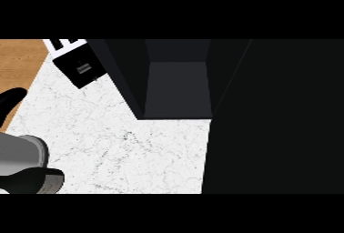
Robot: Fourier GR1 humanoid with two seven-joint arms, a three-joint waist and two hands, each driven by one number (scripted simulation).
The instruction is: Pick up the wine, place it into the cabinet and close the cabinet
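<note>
A white marble counter (114, 150) fills the lower left of the head view. A dark cabinet (176, 91) stands open at the top centre, its grey inside bare, and its black door (275, 118) covers the whole right side. The left hand (9, 103) shows at the left edge as a black tip only; whether its fingers are spread cannot be told. The right hand and the wine are out of sight.
</note>
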